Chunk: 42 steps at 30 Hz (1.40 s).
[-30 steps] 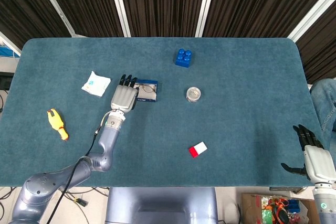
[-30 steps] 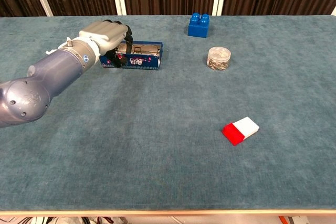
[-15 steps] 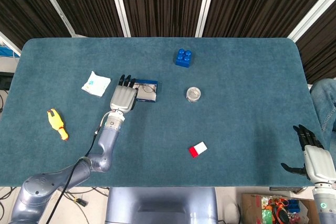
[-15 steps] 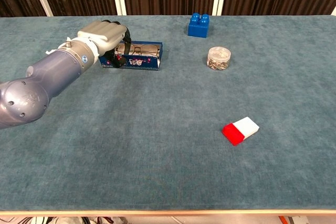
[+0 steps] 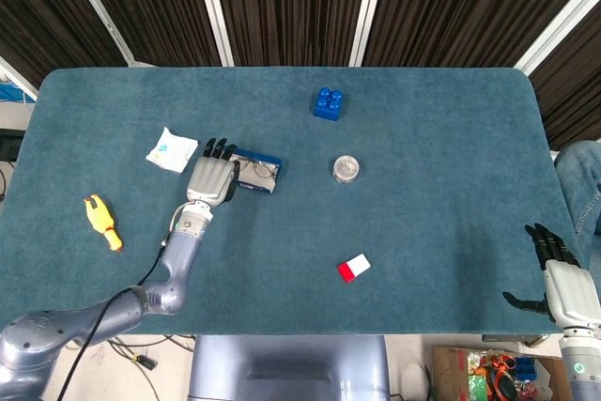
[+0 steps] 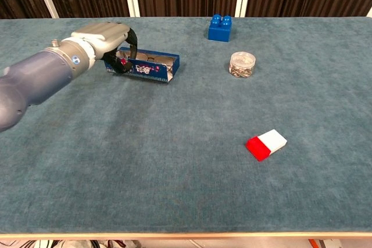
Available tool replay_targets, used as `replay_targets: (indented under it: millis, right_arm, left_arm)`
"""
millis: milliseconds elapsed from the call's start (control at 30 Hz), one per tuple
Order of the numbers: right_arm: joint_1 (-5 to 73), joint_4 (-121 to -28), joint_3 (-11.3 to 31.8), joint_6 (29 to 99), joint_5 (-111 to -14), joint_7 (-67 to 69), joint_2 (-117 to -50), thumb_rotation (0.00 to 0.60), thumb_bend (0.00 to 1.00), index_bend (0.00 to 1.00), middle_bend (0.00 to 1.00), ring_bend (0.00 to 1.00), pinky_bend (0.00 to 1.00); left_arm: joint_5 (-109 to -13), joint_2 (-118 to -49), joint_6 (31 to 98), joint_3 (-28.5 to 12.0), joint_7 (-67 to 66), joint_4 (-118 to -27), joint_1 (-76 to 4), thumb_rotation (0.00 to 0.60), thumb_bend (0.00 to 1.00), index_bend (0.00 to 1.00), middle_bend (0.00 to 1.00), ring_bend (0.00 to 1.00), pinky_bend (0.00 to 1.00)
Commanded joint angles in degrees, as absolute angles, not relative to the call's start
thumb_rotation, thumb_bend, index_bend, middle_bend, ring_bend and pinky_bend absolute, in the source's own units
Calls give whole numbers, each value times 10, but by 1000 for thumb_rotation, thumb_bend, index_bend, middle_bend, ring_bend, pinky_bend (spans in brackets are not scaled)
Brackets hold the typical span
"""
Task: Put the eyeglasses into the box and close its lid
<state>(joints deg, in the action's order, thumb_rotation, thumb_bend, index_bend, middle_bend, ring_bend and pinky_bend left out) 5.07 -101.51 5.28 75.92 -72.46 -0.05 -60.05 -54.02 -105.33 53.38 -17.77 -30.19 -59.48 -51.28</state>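
The blue patterned box [image 5: 259,175] lies open-topped left of the table's middle, with the eyeglasses [image 5: 263,171] inside it. In the chest view the box [image 6: 150,68] sits slightly askew, its left end toward my left hand. That hand [image 5: 210,178] grips this end, and its dark thumb [image 6: 127,56] lies against the near long wall while the fingers reach along the far side. The hand hides the box's left end, and I cannot make out the lid. My right hand [image 5: 562,285] hangs open beyond the table's front right corner.
A blue toy brick [image 5: 327,102] stands at the back. A small clear jar [image 5: 346,169] is right of the box. A red and white block [image 5: 354,269] lies nearer the front. A white packet [image 5: 172,150] and a yellow toy [image 5: 103,223] lie to the left.
My left hand has shifted left and drawn back a little. The box has moved and turned with it, so it now lies askew. The right hand has not moved.
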Motion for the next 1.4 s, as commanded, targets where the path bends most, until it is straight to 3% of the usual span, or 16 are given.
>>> replay_targets:
  millis: [33, 300, 467, 1400]
  right_arm:
    - [51, -1016, 53, 760, -724, -1, -600, 600, 2, 0, 0, 0, 173]
    - [51, -1017, 54, 758, -720, 0, -599, 600, 2, 0, 0, 0, 173]
    - [51, -1019, 54, 757, -719, 0, -599, 600, 3, 0, 0, 0, 173]
    - [51, -1019, 55, 754, -714, 1, -599, 600, 3, 0, 0, 0, 173]
  left_arm:
    - [-544, -1009, 562, -160, -322, -663, -484, 600, 470, 598, 153, 9, 9]
    - [-532, -958, 580, -148, -352, -749, -464, 600, 470, 598, 153, 9, 8]
    - [-519, -952, 572, -155, -362, -755, -474, 600, 470, 599, 153, 9, 8]
    - [-477, -1049, 520, -179, -391, -572, -566, 600, 470, 604, 153, 9, 7]
